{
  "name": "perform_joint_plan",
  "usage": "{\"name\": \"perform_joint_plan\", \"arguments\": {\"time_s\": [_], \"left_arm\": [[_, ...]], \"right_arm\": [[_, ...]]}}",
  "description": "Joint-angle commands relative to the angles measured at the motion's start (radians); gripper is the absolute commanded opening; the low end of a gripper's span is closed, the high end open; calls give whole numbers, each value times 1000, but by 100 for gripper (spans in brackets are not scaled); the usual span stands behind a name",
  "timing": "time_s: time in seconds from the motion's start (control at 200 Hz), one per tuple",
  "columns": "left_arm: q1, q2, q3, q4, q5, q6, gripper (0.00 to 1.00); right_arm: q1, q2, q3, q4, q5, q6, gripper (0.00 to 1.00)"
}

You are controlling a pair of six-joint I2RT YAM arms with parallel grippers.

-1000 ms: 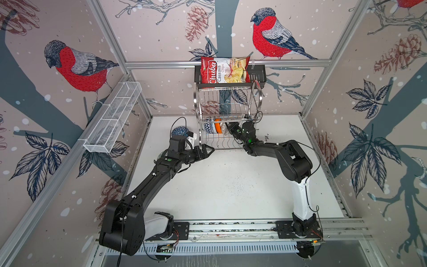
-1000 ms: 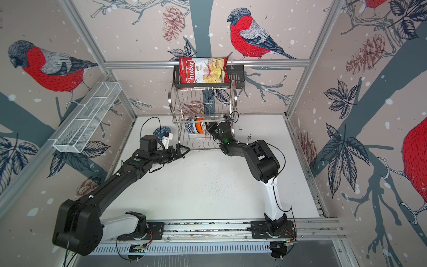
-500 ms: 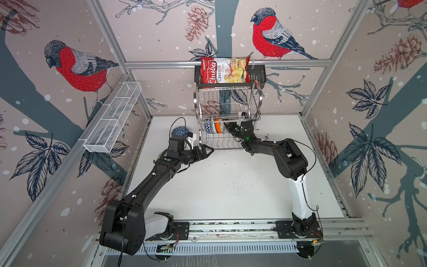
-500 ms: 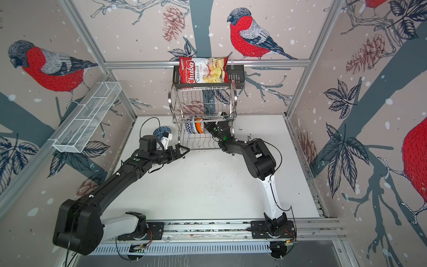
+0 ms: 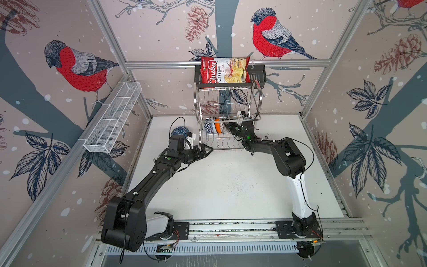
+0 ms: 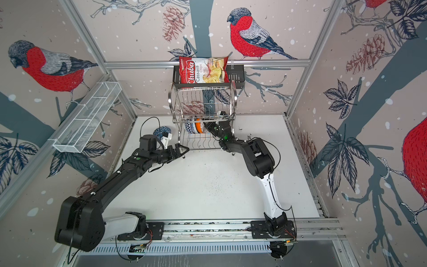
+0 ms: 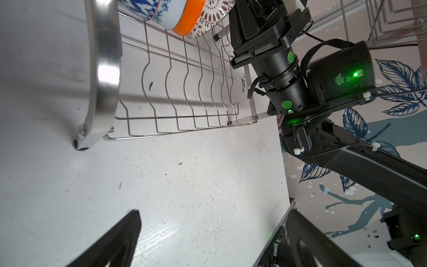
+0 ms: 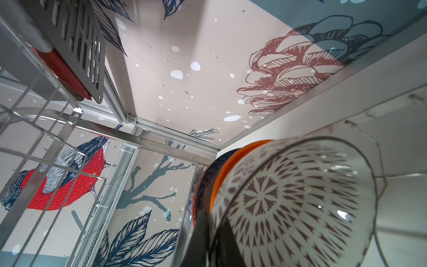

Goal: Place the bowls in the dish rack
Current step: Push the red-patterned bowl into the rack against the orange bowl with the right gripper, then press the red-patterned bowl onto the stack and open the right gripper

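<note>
The right hand [image 5: 228, 126] is clenched on the rim of the red-brown patterned bowl [image 8: 288, 203]. In the right wrist view one dark finger [image 8: 203, 235] lies over that rim at the lower middle of the frame. Compared with one second ago, this hand has gone further to the left in both top views, deeper under the upper tier of the dish rack [image 5: 227, 101]. The bowl now stands on edge just beside the orange bowl [image 5: 217, 126] on the lower tier, near the centre of the picture. I judge that the placing is almost finished and only the release is left. Whether the bowl already sits in a slot, I cannot tell.

The left hand [image 5: 208, 149] has not moved. It is released, the jaws wide with nothing between them, just beside the front left corner of the rack, above the desk [image 5: 219, 185].

The left wrist view shows what the top views hide. At its upper edge the blue-and-white bowl [image 7: 147, 9], the orange one and the patterned one lean in one row over the wavy wires, very close together. Only the top views show a blue bowl [image 5: 179, 132] on the desk behind the left arm, to the left of the rack. This one is not yet loaded.
</note>
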Motion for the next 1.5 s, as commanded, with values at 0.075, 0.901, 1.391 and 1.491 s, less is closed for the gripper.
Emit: {"name": "perform_joint_plan", "arguments": {"time_s": [0.075,0.901,1.391,1.491], "left_arm": [[4,11,17,1,16,22,98],[20,-9,11,-9,15,29,98],[44,-39,2,-25,13,34,98],[43,-43,0,-26,13,35,98]], "right_arm": [[-5,13,16,24,-50,-25,1],[-33,24,5,-3,-79,-46,11],[-33,43,50,-1,-91,-27,17],[-33,38,43,-4,-93,-28,18]]}}
